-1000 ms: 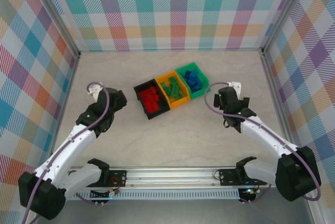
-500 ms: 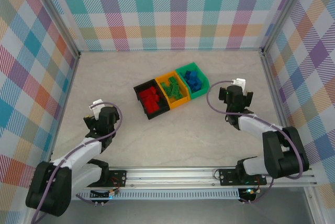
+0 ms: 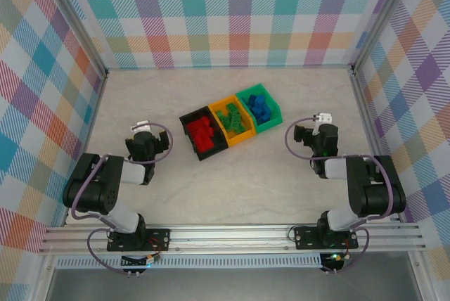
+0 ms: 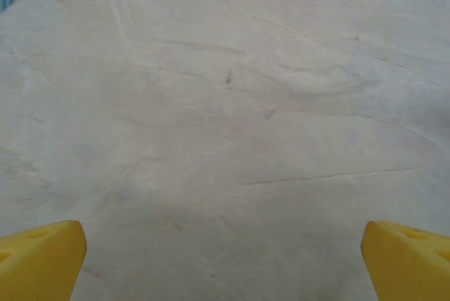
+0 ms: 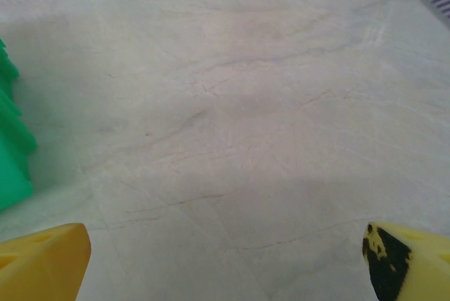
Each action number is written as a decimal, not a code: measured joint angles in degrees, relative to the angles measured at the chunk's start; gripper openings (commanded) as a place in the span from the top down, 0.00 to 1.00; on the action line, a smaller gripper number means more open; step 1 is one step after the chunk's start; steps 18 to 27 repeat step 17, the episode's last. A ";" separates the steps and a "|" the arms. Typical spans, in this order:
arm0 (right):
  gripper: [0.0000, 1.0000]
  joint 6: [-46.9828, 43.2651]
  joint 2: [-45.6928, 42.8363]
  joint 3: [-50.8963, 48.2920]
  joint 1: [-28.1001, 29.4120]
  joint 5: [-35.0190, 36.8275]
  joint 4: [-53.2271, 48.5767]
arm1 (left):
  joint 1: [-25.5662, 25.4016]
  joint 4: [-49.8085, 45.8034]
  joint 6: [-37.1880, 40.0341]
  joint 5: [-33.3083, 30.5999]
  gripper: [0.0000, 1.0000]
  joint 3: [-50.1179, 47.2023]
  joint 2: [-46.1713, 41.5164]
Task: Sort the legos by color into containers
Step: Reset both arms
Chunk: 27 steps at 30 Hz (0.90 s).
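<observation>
Three joined containers stand at mid-table: a black bin (image 3: 190, 119) with red legos (image 3: 204, 133), an orange-yellow bin (image 3: 242, 138) with green legos (image 3: 233, 119), and a green bin (image 3: 271, 121) with blue legos (image 3: 259, 106). The green bin's edge (image 5: 10, 139) shows at the left of the right wrist view. My left gripper (image 3: 145, 137) sits folded back left of the bins, open, its yellow fingertips (image 4: 42, 259) wide apart over bare table. Right of the bins, my right gripper (image 3: 318, 134) is folded back too, open, with nothing between its fingertips (image 5: 43, 262).
Plaid walls close the table (image 3: 232, 181) on three sides, with metal posts at the back corners. A metal rail (image 3: 232, 236) with both arm bases runs along the near edge.
Both arms have pulled back from beside the bins and folded down toward their bases. Both grippers stayed open.
</observation>
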 measured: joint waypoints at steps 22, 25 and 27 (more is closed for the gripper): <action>0.01 -0.04 0.15 -0.02 -0.57 -5.35 1.40 | 0.09 1.25 1.40 2.93 0.00 0.57 0.00; 0.01 -0.04 0.15 -0.02 -0.57 -5.35 1.40 | 0.09 1.25 1.40 2.93 0.00 0.57 0.00; 0.01 -0.04 0.15 -0.02 -0.57 -5.35 1.40 | 0.09 1.25 1.40 2.93 0.00 0.57 0.00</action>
